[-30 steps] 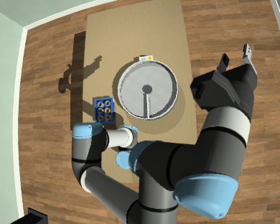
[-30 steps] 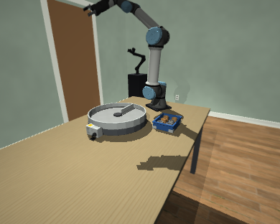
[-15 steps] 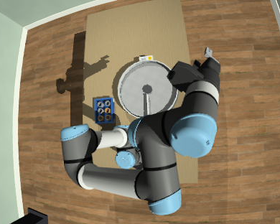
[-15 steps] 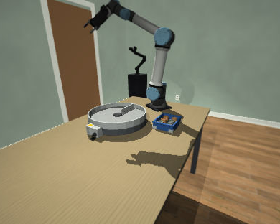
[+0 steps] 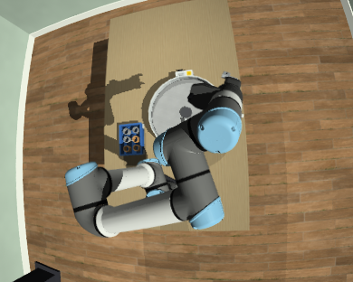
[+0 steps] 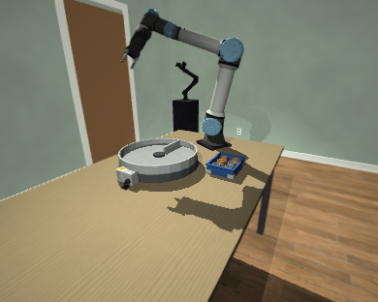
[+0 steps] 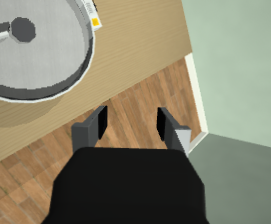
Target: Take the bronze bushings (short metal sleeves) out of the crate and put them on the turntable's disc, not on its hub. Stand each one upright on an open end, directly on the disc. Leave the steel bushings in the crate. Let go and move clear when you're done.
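Note:
The blue crate point(image 5: 131, 136) sits on the table beside the turntable and also shows in the exterior view point(image 6: 226, 164). It holds several bushings: orange-brown bronze ones point(image 5: 136, 139) and pale steel ones point(image 5: 127, 131). The grey turntable disc point(image 5: 174, 108) point(image 6: 159, 154) has a dark hub at its centre, and I see no bushing on the disc. My gripper point(image 6: 129, 57) is open and empty, high above the table on the far side of the turntable from the crate. In the wrist view its fingers frame bare floor, with the disc point(image 7: 31, 55) at the upper left.
A grey bar point(image 6: 171, 145) runs from the hub to the disc's rim. A small control box point(image 6: 124, 175) is fixed to the turntable's side. My arm's base point(image 6: 212, 135) stands on the table behind the crate. A door and walls lie beyond the table's edge.

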Controlling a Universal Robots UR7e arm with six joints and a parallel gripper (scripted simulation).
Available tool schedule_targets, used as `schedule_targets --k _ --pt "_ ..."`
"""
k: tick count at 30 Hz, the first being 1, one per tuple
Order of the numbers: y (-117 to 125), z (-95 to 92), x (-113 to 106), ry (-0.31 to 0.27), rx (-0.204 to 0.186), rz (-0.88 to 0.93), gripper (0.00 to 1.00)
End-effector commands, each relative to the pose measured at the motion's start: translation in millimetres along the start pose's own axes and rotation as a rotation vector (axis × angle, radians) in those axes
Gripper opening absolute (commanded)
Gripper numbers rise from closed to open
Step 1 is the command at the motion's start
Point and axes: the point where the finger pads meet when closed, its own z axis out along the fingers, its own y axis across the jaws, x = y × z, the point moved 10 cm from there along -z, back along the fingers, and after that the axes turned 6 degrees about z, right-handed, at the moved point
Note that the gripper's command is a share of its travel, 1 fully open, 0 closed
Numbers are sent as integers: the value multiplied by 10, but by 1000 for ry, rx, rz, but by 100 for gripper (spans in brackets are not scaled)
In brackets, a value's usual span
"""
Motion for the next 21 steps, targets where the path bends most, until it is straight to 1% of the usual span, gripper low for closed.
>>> schedule_targets --k 1,8,14,16,18,21 --pt "-329 354 247 6 82 -143 100" --pt "-749 722 511 29 187 -320 100" --pt "-1139 997 722 56 275 -477 100" --pt "-1139 997 722 56 275 -477 100" --pt "-1344 1121 822 72 319 -558 100" --pt "-1554 1236 916 89 363 -639 100"
